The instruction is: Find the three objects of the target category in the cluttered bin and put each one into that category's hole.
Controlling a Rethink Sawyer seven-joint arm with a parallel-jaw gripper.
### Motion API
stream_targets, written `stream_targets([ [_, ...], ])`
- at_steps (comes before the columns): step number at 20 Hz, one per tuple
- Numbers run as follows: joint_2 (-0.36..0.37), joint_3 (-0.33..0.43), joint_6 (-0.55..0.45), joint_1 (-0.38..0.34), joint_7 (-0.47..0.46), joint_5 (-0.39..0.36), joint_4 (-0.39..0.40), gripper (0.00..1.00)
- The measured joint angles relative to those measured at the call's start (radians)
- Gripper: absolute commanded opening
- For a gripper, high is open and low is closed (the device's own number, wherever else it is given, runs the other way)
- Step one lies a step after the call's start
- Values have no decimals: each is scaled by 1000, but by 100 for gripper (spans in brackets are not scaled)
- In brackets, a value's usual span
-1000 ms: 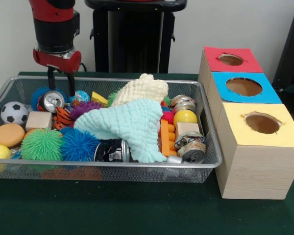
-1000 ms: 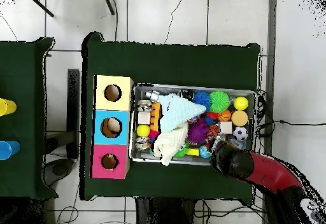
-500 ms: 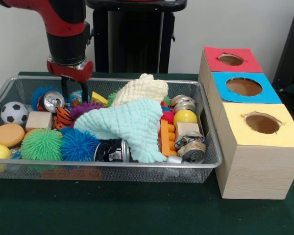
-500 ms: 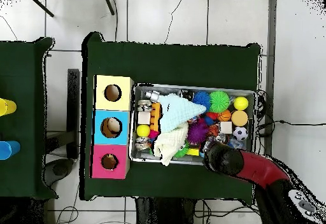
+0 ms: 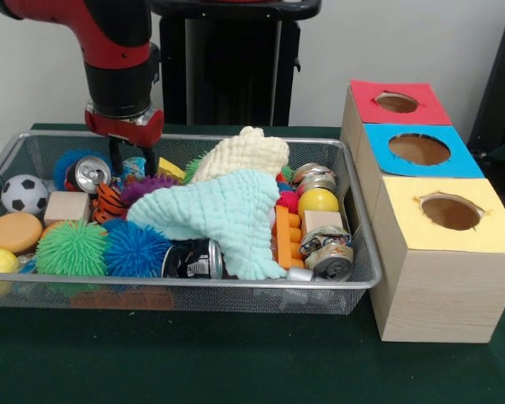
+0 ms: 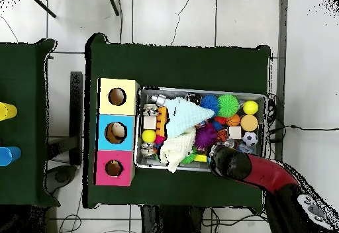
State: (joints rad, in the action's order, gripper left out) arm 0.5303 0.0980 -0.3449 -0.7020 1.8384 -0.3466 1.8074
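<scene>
Wire bin (image 5: 353, 278) sits on the green table (image 5: 236, 362), packed with clutter: 1 mint cloth (image 5: 223, 215) draped mid-bin with a cream cloth (image 5: 244, 156) behind it, crushed cans at the right end (image 5: 328, 252), a black can (image 5: 194, 258) at the front wall, a silver can (image 5: 91, 173) at back left, green (image 5: 71, 247) and blue (image 5: 135, 248) spiky balls, a soccer ball (image 5: 23, 194), a wooden block (image 5: 66, 206). Beside the bin stand 3 boxes with holes: red (image 5: 396, 103), blue (image 5: 418, 149), yellow (image 5: 449, 210). Pincer (image 5: 131, 160) hangs low at the bin's back-left, just beside the silver can, behind a purple spiky ball (image 5: 147, 185); fingers fully spread, holding nothing.
</scene>
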Motion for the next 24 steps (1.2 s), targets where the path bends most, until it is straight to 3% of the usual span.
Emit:
stream_targets([
  [14, 1, 1, -15, 0, 0, 11, -5, 100],
  [24, 25, 1, -129, 2, 0, 44, -45, 100],
])
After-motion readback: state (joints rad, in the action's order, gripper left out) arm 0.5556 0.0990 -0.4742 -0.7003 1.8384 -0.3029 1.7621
